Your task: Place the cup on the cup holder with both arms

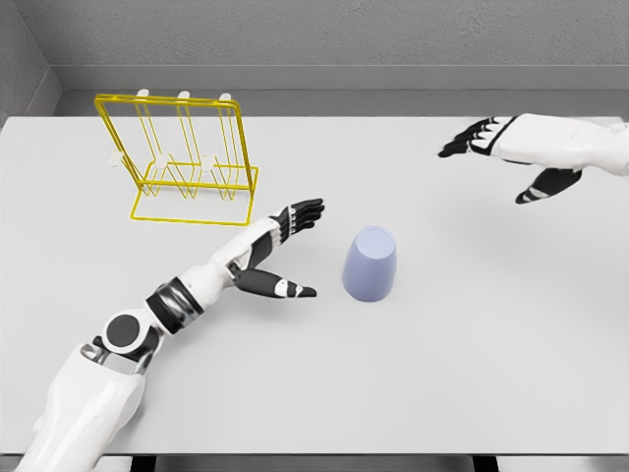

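A pale lavender cup (371, 264) stands upside down near the middle of the white table (472, 374). A yellow wire cup holder (187, 162) with upright prongs stands at the back left. My left hand (295, 246) lies just left of the cup, fingers spread, thumb pointing toward the cup, a small gap between them. My right hand (501, 157) hovers at the back right, well away from the cup, fingers extended and holding nothing.
A grey wall runs behind the table's far edge. The table's front edge lies at the bottom of the view.
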Robot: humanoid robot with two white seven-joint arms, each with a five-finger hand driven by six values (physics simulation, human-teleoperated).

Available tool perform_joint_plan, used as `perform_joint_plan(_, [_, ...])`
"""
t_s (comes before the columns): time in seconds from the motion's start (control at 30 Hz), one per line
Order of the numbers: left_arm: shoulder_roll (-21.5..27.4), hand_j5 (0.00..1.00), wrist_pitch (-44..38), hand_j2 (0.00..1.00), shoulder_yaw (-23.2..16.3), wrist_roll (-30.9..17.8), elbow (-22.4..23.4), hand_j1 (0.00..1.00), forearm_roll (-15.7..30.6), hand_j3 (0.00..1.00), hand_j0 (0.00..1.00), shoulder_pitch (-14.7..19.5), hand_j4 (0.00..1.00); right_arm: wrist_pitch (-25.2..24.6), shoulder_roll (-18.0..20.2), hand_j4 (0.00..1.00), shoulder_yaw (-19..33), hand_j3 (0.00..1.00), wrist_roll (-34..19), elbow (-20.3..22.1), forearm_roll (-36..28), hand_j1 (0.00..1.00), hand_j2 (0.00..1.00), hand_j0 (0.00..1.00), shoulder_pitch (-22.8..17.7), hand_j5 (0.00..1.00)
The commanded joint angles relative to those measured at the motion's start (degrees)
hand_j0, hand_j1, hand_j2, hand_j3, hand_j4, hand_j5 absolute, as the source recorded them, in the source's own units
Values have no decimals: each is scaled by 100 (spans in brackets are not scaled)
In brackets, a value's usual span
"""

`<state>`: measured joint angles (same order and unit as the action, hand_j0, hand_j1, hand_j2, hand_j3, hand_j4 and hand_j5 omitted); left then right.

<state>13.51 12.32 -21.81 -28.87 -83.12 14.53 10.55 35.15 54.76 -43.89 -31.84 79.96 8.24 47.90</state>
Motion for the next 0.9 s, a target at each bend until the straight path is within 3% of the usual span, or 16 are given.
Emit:
perform_joint_plan(0.0, [-24, 100, 235, 100, 1, 4, -2, 100, -354, 100, 100, 0, 100, -15, -1, 100, 12, 100, 2, -270, -33, 100, 100, 100, 0, 100])
perform_joint_plan(0.17, [-200, 100, 280, 100, -17, 4, 200, 100, -390, 100, 100, 35, 100, -15, -1, 100, 30, 100, 2, -410, -51, 100, 100, 100, -18, 100])
perform_joint_plan(0.23, [-349, 100, 288, 100, -61, 4, 200, 100, -381, 100, 100, 44, 100, -15, -45, 100, 38, 100, 2, -683, -51, 100, 100, 100, -18, 100])
perform_joint_plan(0.37, [-498, 100, 218, 100, -61, -5, 305, 100, -381, 100, 100, 193, 100, -15, -106, 100, 38, 100, 2, -683, -42, 100, 100, 100, 0, 100])
perform_joint_plan(0.53, [-569, 100, 218, 100, -87, -57, 385, 100, -337, 100, 100, 193, 100, -15, -238, 100, 47, 100, 2, -683, -42, 100, 100, 100, 0, 100])
perform_joint_plan(0.57, [-578, 100, 218, 100, -87, -259, 385, 100, -337, 100, 100, 193, 100, -15, -291, 100, 47, 100, 2, -683, -42, 100, 100, 100, 0, 100])
perform_joint_plan(0.87, [-692, 100, 165, 100, -96, -268, 516, 100, -355, 100, 100, 211, 100, -15, -449, 100, 56, 100, 2, -692, -42, 100, 100, 100, 18, 100])
